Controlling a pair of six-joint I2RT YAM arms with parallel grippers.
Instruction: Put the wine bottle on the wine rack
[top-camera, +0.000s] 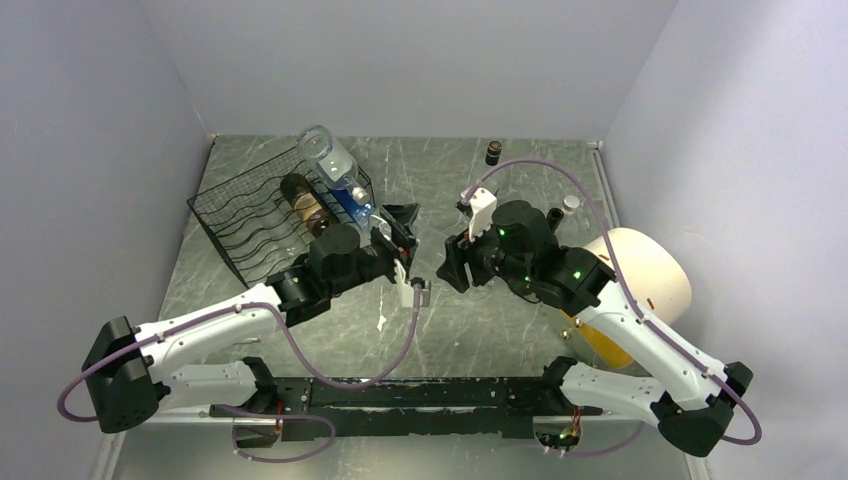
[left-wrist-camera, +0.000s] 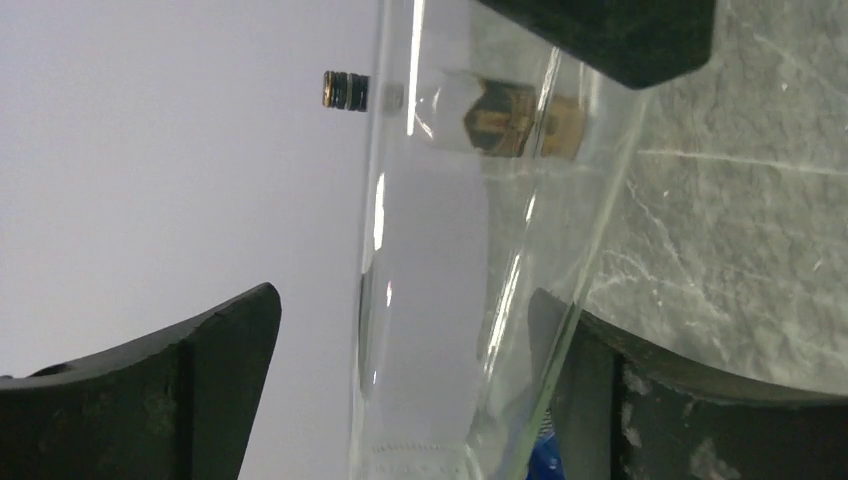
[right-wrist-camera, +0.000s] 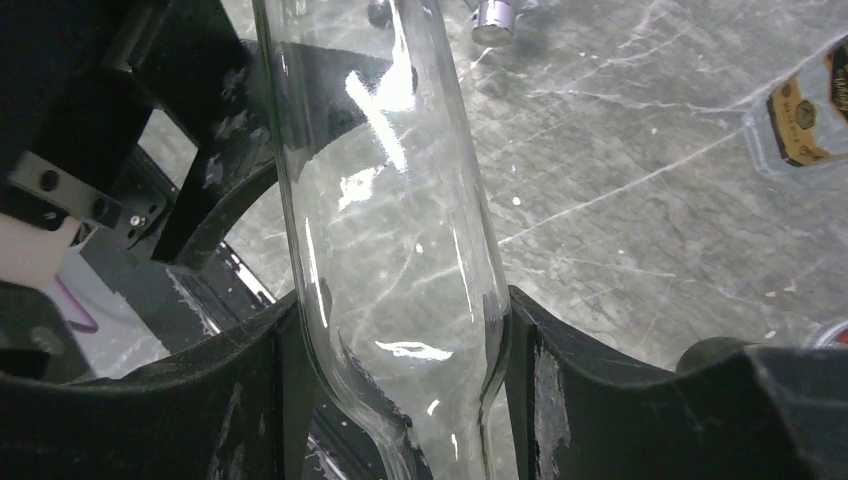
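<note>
**A:** What do our fingers have?

**B:** Our right gripper is clenched on the wine bottle, with both pads pressed to the clear glass near its shoulder. Our left gripper is spread wide around the same bottle. 1 of its fingers stands apart from the glass and the other sits close against it.

**A:** Why 2 grippers on 1 bottle?

**B:** We judge it a handover. Our left arm is the one beside the wine rack, and it is letting go of the bottle. The right needs to hold firm while the left draws away. The bottle hangs in the air just right of the rack, not yet on it.

**A:** And the count?

**B:** 2 arms and 2 grippers. At least 3 bottles lie on the rack: 1 clear pale-labelled bottle, 1 blue bottle and 1 brown bottle. Well right of the rack, 1 gold-labelled bottle stands on the table. There are also what look like 2 caps, 1 dark cap and 1 pale cap.
</note>
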